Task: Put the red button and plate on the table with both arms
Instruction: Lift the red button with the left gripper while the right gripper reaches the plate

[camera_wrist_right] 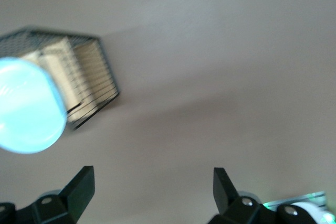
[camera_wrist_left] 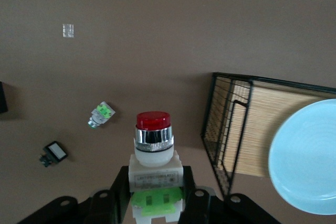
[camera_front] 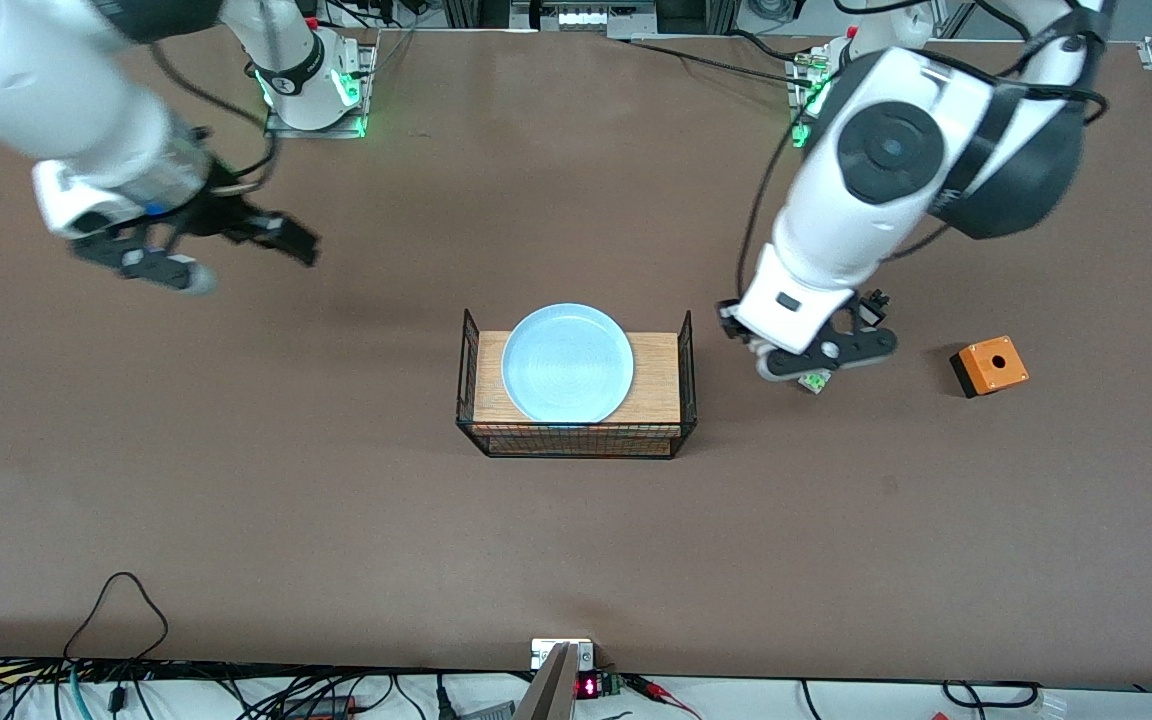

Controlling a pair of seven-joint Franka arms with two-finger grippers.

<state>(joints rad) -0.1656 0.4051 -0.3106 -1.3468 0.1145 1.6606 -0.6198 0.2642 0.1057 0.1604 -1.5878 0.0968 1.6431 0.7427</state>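
My left gripper [camera_front: 816, 372] is shut on the red button [camera_wrist_left: 154, 150], a whitish block with green tabs and a red cap. It holds the button high over the table [camera_front: 336, 500], between the wire rack and an orange box. In the front view the green tab [camera_front: 816, 381] that shows under the fingers is another block's. The pale blue plate [camera_front: 567, 362] lies on the wood top of the rack, and also shows in the left wrist view [camera_wrist_left: 307, 156] and the right wrist view [camera_wrist_right: 26, 106]. My right gripper [camera_front: 251, 262] is open and empty, up over bare table toward the right arm's end.
The black wire rack [camera_front: 576, 440] stands mid-table. An orange box [camera_front: 989, 365] with a hole sits toward the left arm's end. A green-tabbed block without red [camera_wrist_left: 101, 115] and a small black-and-white piece [camera_wrist_left: 54, 152] lie on the table near my left gripper.
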